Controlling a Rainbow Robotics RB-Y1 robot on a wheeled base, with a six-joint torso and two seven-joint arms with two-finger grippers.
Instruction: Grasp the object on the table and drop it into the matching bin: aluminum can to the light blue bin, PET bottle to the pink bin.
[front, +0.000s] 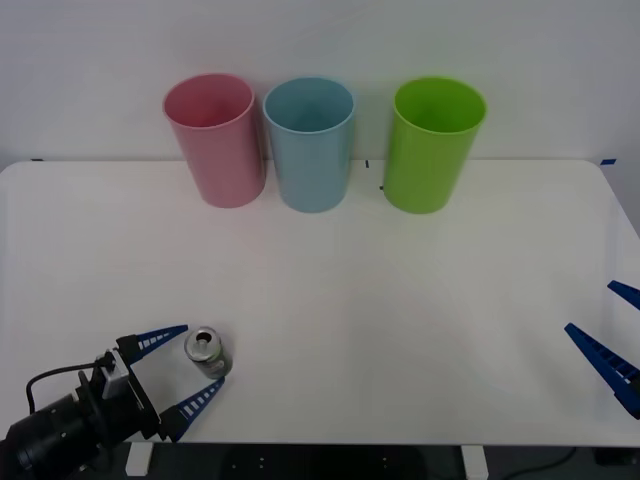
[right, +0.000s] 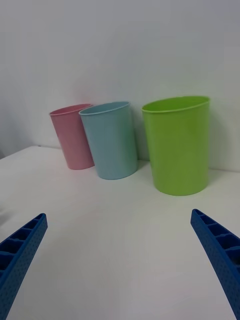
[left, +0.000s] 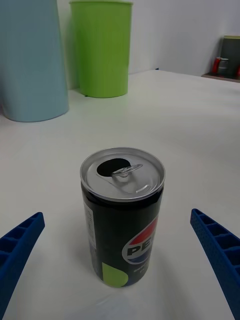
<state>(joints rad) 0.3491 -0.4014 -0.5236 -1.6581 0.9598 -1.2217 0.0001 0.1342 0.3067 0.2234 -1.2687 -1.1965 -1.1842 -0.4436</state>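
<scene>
— While standing upright near the front left corner of the wide white table, sitting between the spread blue ribbed fingers of the left gripper: small silver aluminum can, opened pull-tab top, dark label.

— Touching either finger?

— Not touching; gaps showing on both sides.

— And the right gripper?

— Hanging at the right edge, fingers wide apart, gripping nothing.

— Bins?

— Standing along the far edge: tall pink plastic bin, light blue plastic bin just beside it, lime green bin slightly apart.
</scene>
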